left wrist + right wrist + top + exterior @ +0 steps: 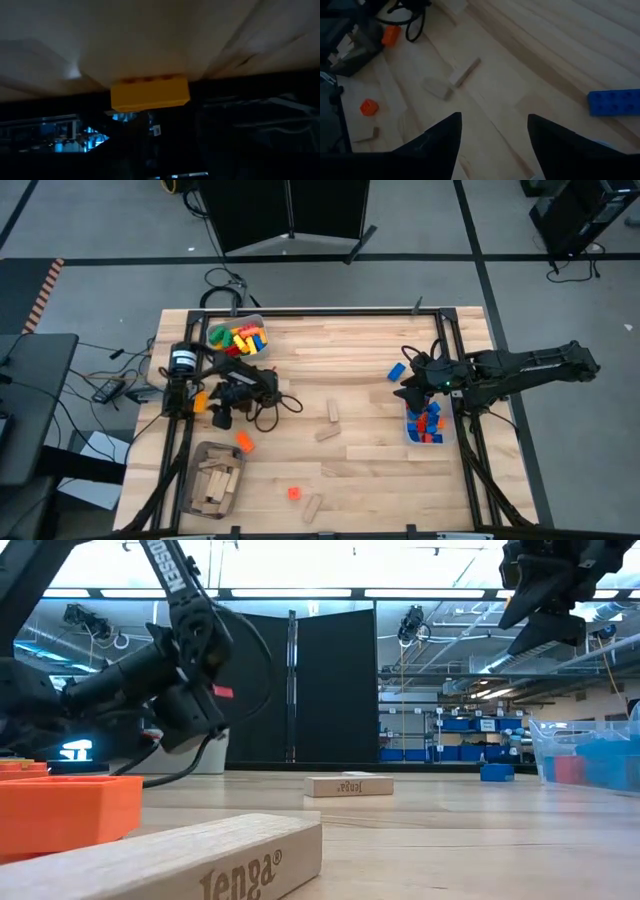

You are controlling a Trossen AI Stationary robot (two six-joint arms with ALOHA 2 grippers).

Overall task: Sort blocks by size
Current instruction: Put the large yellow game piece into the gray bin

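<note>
My left gripper (216,412) is low over the table's left side. An orange brick (200,402) is held between its fingers and also shows in the left wrist view (150,94). My right gripper (492,135) is open and empty, up above the table near the right side (408,386). A blue brick (615,101) lies flat on the table beyond it (397,370). Loose on the table are two more orange bricks (244,442) (293,493) and tan wooden pieces (332,411) (328,434) (312,505).
A clear bin (240,338) of mixed coloured bricks stands at the far left. A grey bin (212,478) of wooden pieces stands at the near left. A clear bin (428,423) of blue and red bricks stands at the right, under my right arm. Black cables (275,405) lie by the left gripper.
</note>
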